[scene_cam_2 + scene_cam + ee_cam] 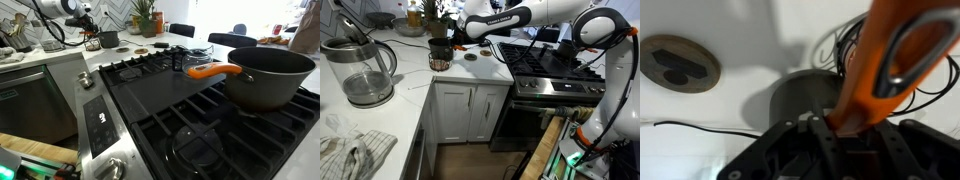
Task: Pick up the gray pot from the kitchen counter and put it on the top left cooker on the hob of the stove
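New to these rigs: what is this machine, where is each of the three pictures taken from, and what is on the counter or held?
The machine is a white robot arm ending in a two-fingered gripper. Two pictures come from fixed cameras outside the robot: an exterior view across the white counter toward the stove, and an exterior view from the hob back at the arm. The third comes from a camera on the wrist, looking down past the gripper. On the counter are a glass kettle, a cloth and a small gray pot just below the gripper. A big pan sits on the hob. An orange handle-like shape reaches into the gripper; whether it is gripped is unclear.
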Motion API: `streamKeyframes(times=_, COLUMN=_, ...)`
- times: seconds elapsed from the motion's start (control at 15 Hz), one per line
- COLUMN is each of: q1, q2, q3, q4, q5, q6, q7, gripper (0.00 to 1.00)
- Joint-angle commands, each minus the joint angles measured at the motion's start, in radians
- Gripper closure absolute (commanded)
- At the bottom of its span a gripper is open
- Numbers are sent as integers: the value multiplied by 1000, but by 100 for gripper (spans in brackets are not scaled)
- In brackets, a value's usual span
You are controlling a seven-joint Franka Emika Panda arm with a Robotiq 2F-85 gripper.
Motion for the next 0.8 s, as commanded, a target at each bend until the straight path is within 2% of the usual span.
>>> streamKeyframes(times=0.0, q1=26, q2=-6, q3=-34, q4=14, q5=-32, q6=52, q7=2, gripper=92)
streamKeyframes(times=0.53, q1=36, q2=-12, q3=-63, q4=13, q5=-57, q6=124, q7=17, gripper=92)
streamKeyframes(times=0.73, q1=54, q2=-51, q3=-90, q4=-18, q5=-74, q6=141, q7=48, gripper=92)
